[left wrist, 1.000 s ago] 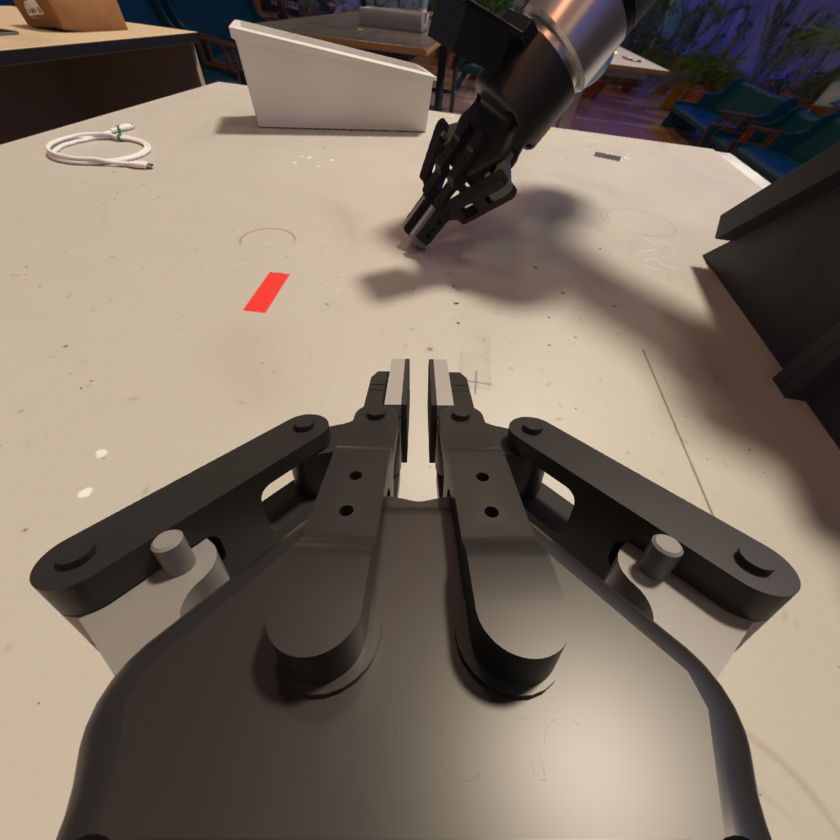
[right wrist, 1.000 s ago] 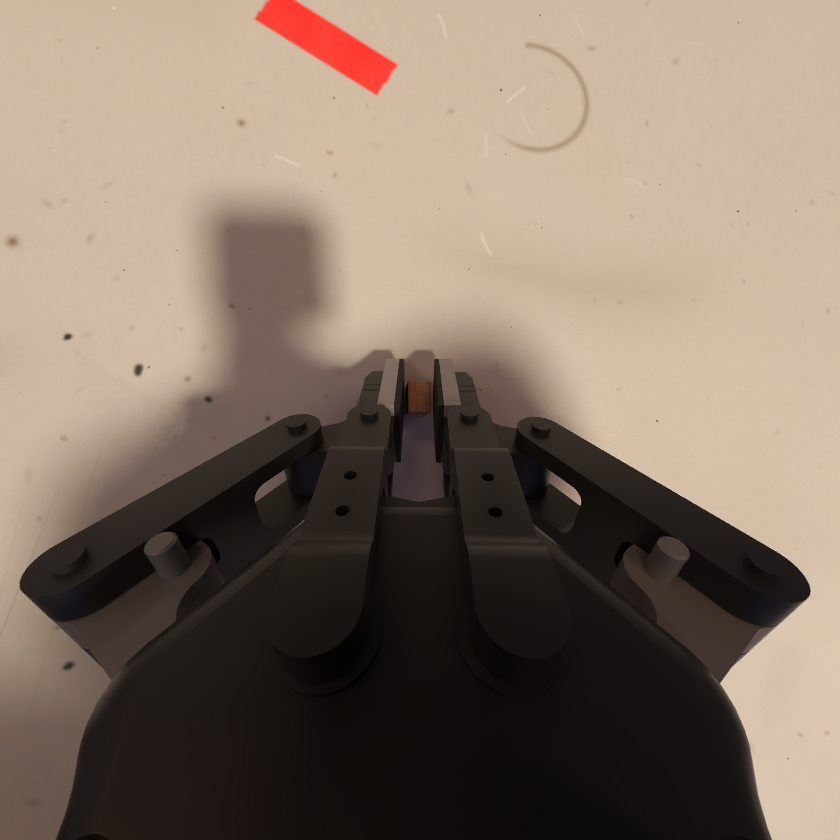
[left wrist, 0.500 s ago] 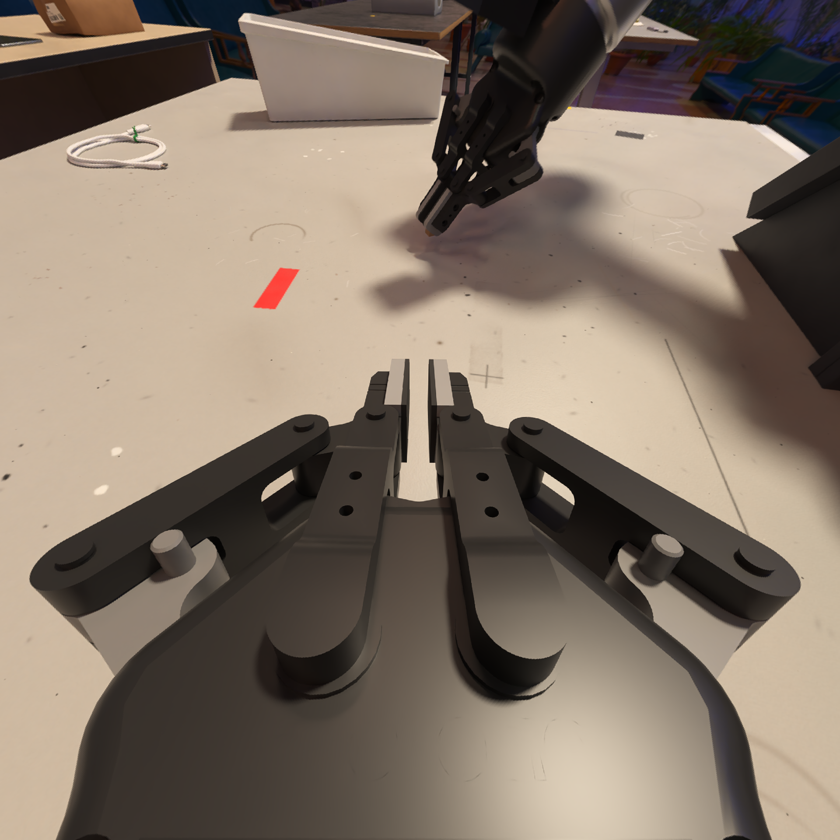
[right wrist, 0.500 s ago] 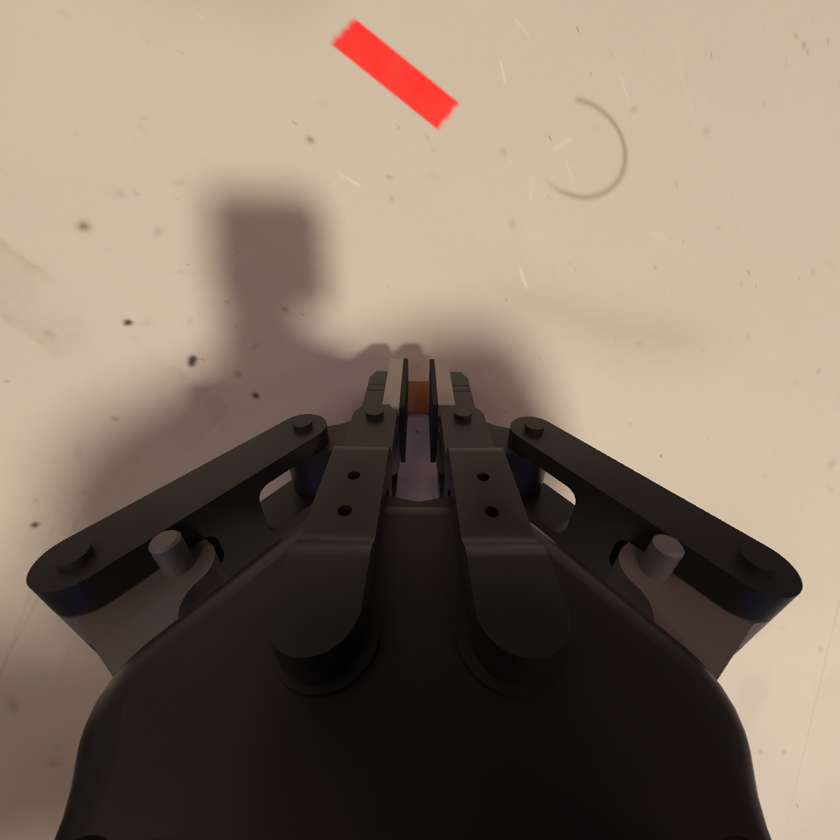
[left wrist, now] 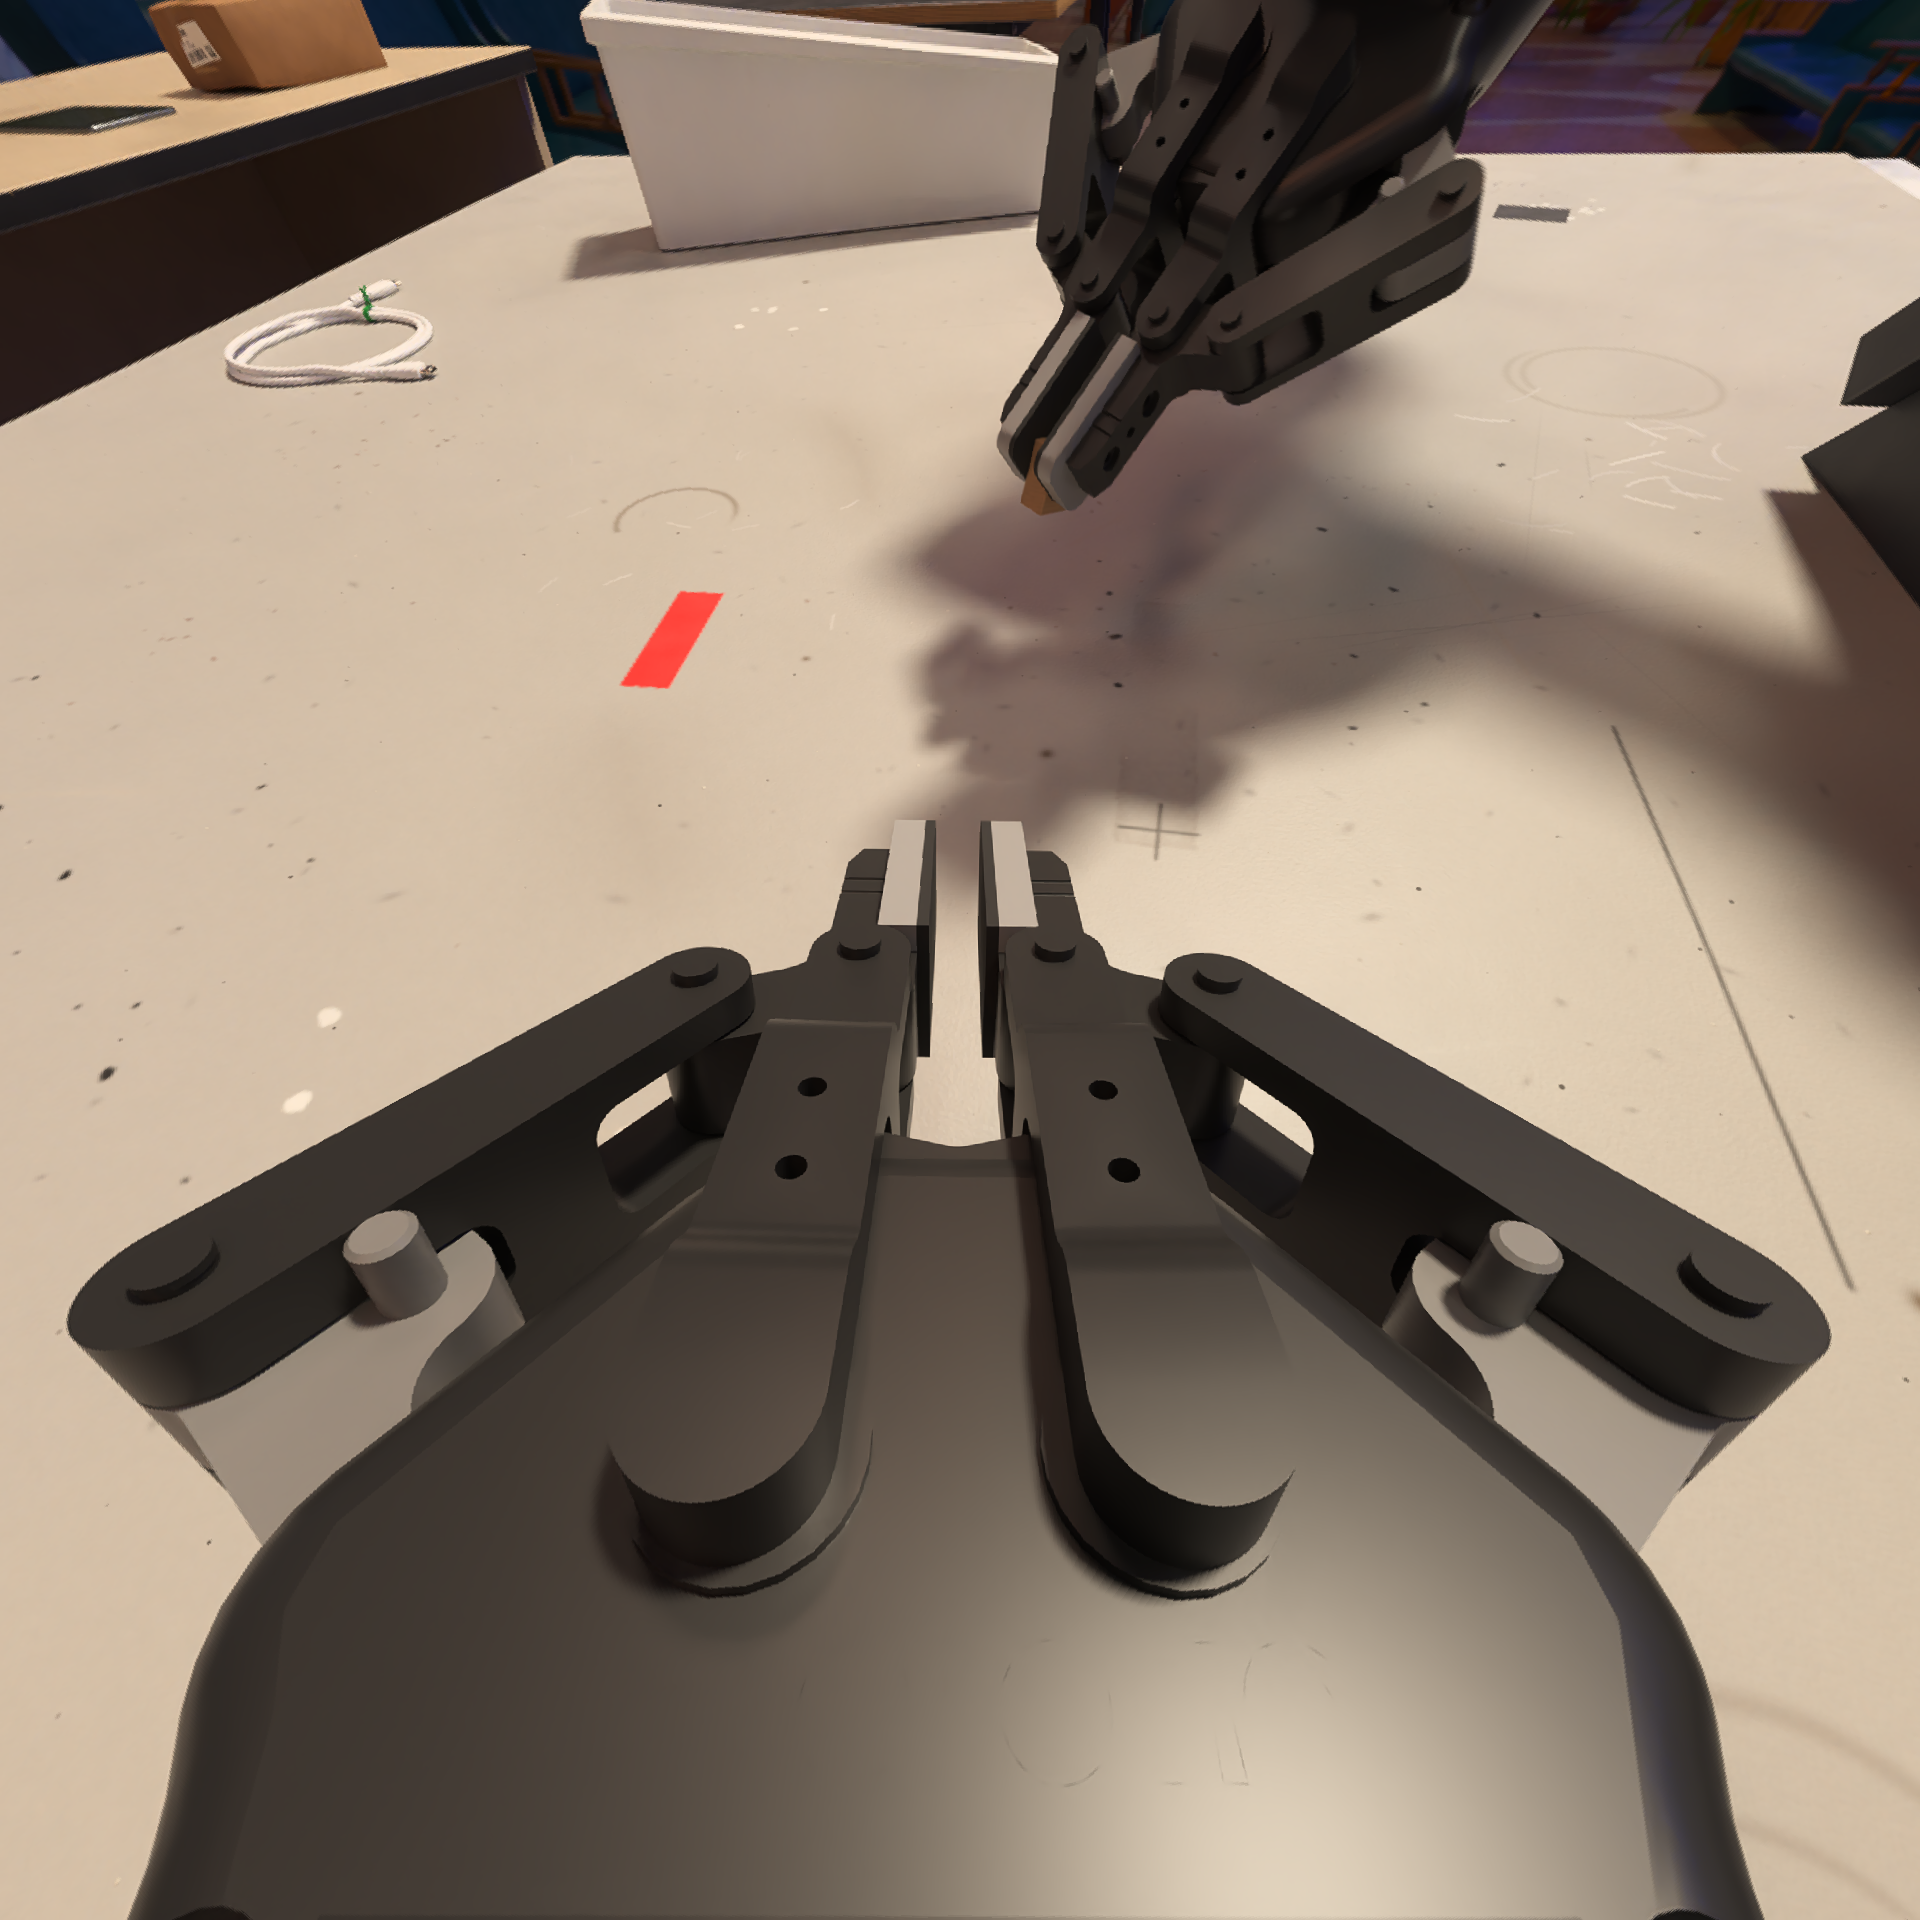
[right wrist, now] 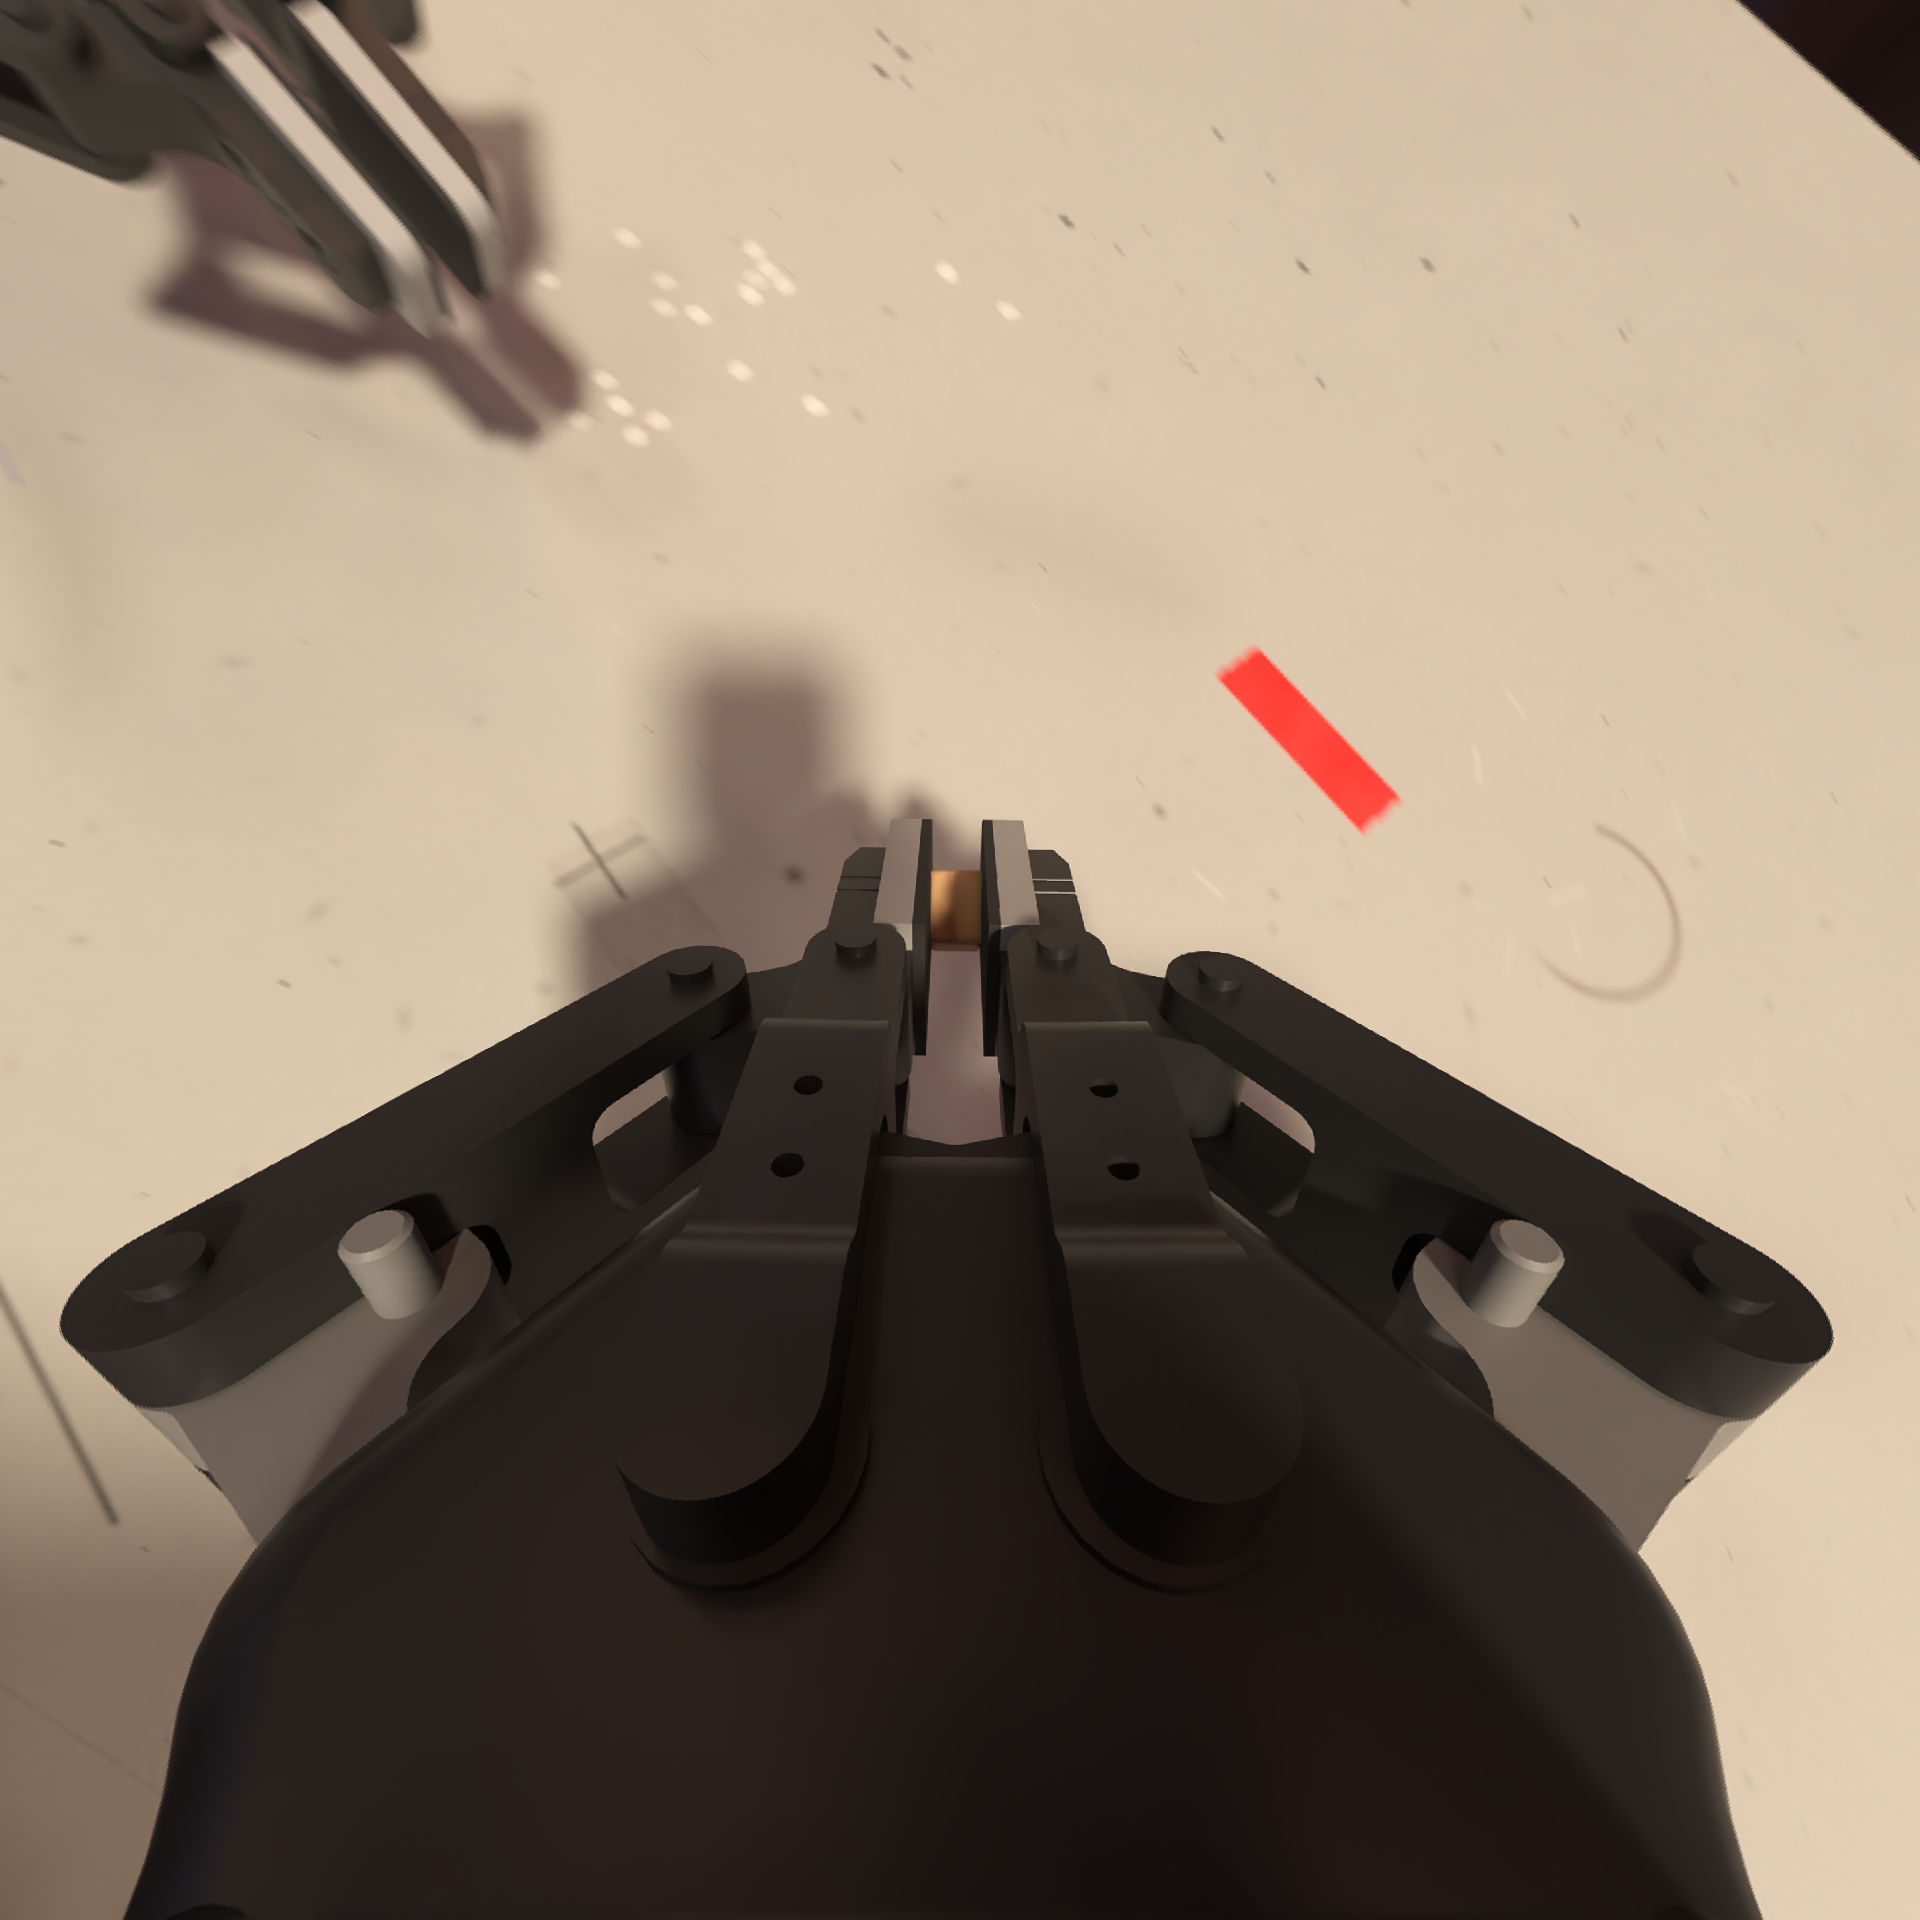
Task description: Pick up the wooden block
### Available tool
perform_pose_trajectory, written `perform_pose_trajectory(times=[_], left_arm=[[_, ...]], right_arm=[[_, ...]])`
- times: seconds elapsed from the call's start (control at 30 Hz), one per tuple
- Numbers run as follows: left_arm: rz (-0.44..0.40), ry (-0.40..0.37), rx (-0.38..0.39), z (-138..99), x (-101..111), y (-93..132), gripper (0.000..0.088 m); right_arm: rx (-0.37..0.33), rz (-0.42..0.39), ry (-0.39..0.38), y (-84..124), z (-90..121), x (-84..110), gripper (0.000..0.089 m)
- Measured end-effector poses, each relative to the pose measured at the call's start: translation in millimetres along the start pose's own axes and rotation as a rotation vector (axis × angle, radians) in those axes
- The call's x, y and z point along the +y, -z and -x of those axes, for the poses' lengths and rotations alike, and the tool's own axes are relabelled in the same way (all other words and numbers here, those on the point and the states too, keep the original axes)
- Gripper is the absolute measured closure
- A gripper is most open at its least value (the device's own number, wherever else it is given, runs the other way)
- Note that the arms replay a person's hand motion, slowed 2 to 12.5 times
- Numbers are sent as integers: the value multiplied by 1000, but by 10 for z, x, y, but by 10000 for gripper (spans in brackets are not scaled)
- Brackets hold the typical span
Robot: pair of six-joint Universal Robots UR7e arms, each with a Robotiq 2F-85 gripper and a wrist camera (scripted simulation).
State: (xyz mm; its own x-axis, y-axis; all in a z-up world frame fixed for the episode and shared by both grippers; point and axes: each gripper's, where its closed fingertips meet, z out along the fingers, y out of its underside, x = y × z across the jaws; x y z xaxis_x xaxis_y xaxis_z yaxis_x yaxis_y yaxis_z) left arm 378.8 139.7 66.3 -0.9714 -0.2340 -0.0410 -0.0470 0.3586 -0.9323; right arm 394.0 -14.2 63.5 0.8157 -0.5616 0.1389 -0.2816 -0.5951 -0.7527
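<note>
My right gripper (right wrist: 956,878) is shut on a small wooden block (right wrist: 955,909) and holds it above the table. In the left wrist view the right gripper (left wrist: 1049,468) hangs ahead at upper right with the block (left wrist: 1037,490) sticking out at its tips, clear of the tabletop. My left gripper (left wrist: 957,873) is low over the table, its jaws nearly together with a narrow gap and nothing between them. It also shows in the right wrist view (right wrist: 442,275) at upper left.
A white bin (left wrist: 831,135) stands at the far edge. A coiled white cable (left wrist: 327,343) lies at far left. A red tape strip (left wrist: 672,638) is on the table, also in the right wrist view (right wrist: 1309,740). A dark box (left wrist: 1881,457) sits at right.
My right gripper has lifted the block off the table and risen, swinging so the left gripper now shows in its view. The left gripper has swung slightly to the left, jaws unchanged.
</note>
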Motion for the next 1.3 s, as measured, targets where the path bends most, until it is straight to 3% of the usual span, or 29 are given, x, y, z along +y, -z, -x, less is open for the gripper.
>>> perform_pose_trajectory(times=[0.27, 0.57, 0.9, 1.3], left_arm=[[-7, -20, -9, -8, -21, 2, 807], [-6, -58, -32, 2, -32, 8, 806], [8, -103, -73, 67, -11, 34, 805], [8, -122, -79, 88, 4, 51, 805]], right_arm=[[-157, -115, 81, -199, 483, -493, 811], [-249, -155, 160, -455, 770, -793, 811], [-265, -151, 193, -705, 836, -914, 811], [-279, -165, 183, -799, 835, -892, 811]])
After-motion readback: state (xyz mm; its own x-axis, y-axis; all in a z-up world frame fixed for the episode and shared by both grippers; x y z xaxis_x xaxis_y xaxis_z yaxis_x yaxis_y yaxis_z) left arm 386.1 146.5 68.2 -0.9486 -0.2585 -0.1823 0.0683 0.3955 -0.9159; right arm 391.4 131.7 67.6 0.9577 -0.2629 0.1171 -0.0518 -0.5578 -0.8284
